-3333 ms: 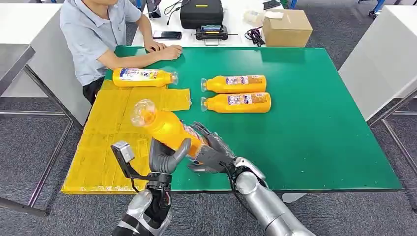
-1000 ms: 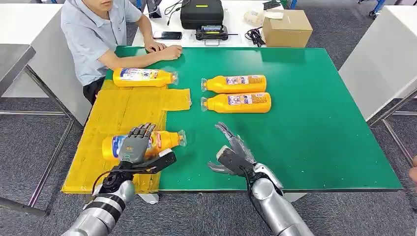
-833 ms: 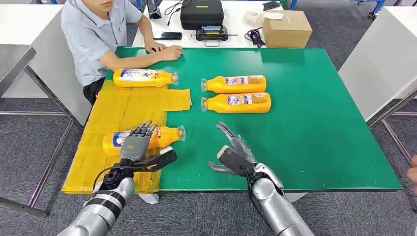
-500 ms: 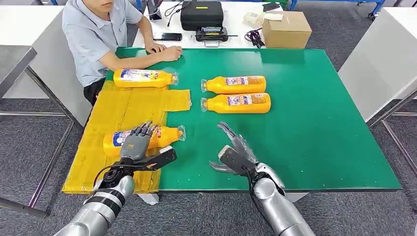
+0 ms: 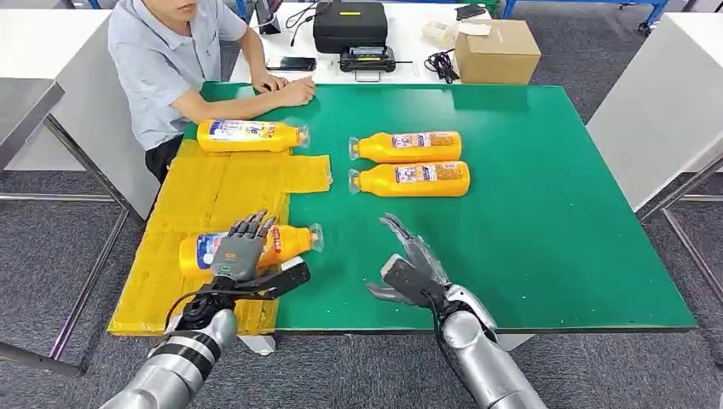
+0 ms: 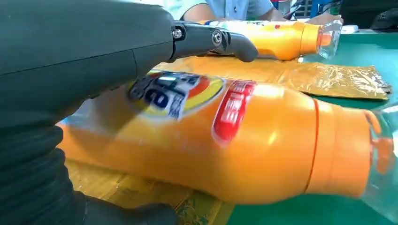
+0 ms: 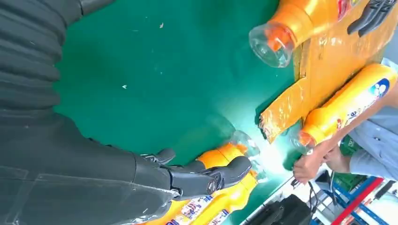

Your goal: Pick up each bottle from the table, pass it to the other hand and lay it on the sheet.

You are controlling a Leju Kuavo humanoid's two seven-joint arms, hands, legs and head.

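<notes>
I see my left hand (image 5: 236, 256) resting over a bottle (image 5: 256, 246) lying on the yellow sheet (image 5: 205, 192) at the table's (image 5: 554, 213) near left edge, grip unclear, while my right hand (image 5: 409, 268) hovers released, fingers spread, over the near edge.

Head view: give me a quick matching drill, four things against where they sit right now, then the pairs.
Things:
1. Left hand
2. Right hand
3. Cardboard box
4. Bottle by the person's arm

Places:
A. On the white table beyond the green one
B. At the far end of the yellow sheet
C. Open over bare green tabletop
D. Resting on the near bottle lying on the sheet

Pairs: 1-D, 2-C, 3-A, 4-B
</notes>
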